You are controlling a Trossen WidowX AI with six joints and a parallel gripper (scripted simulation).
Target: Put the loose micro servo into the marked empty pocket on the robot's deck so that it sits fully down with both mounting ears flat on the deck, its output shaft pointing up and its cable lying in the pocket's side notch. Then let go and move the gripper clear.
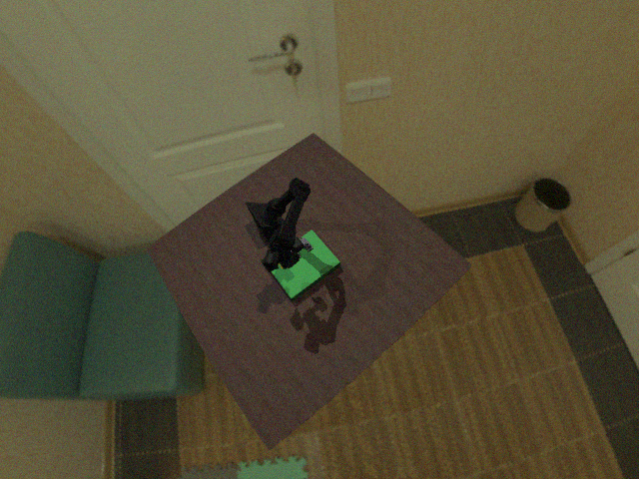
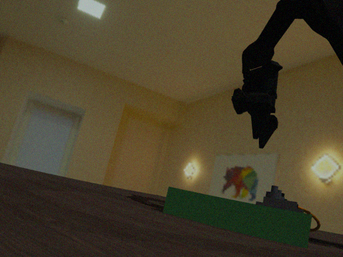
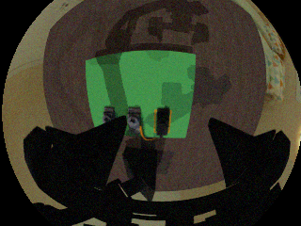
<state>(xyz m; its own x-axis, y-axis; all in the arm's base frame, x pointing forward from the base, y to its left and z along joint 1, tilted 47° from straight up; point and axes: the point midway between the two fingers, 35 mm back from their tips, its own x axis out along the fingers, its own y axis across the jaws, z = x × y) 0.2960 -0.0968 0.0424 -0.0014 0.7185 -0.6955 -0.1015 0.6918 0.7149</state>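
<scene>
Below the wide-open, empty gripper (image 2: pixel 263 138), the servo (image 2: pixel 276 199) sits outside its pocket on the green deck (image 2: pixel 235 218), so it looks like putting it in is still left.

A green deck (image 2: pixel 235 218) lies on the dark worktop (image 2: pixel 69 221). At the deck's right end a grey servo (image 2: pixel 276 199) rises stepped above its top edge, with an orange cable (image 2: pixel 315 221) looping beside it. The hand (image 2: pixel 263 138) hangs open, well above the servo, holding nothing.
</scene>
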